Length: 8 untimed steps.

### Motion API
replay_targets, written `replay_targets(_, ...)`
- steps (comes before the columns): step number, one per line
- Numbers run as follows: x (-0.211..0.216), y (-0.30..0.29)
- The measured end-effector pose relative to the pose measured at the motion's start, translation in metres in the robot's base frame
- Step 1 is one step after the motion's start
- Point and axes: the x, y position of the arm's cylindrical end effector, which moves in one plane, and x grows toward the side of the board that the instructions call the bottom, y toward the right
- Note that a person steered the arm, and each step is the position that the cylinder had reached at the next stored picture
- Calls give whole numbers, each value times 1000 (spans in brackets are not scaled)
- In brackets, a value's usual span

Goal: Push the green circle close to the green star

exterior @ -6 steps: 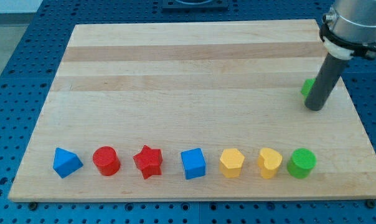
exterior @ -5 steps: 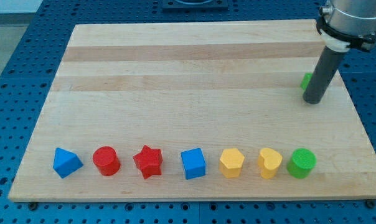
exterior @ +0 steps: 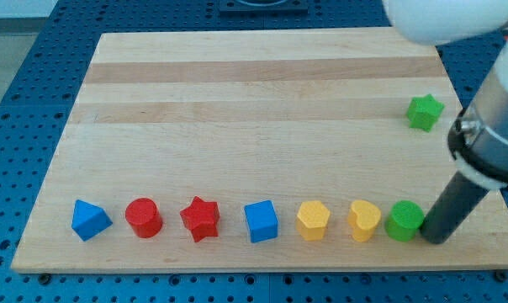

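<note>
Now | my tip [exterior: 436,239] touching green circle [exterior: 404,220] | green star [exterior: 424,112] unobstructed

My rod is dark grey down to my tip [exterior: 436,240], below a white arm casing. The board [exterior: 262,101] is pale wood with lighter and darker lengthwise stripes, on a blue table [exterior: 18,93] dotted with holes. The blocks: blue triangle [exterior: 91,220], red circle [exterior: 143,217], red star [exterior: 200,219], blue cube [exterior: 261,221], yellow hexagon [exterior: 313,220], yellow heart [exterior: 364,220], green circle [exterior: 404,220], green star [exterior: 425,111].
</note>
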Motion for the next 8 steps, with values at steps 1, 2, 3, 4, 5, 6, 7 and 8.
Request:
replay_targets(1,16,-31)
replay_targets(2,15,-42)
replay_targets(3,2,-42)
replay_targets(4,-11,-34)
replay_targets(5,-32,-34)
replay_targets(6,-50,-41)
replay_targets(7,-65,-51)
replay_targets(8,-74,-45)
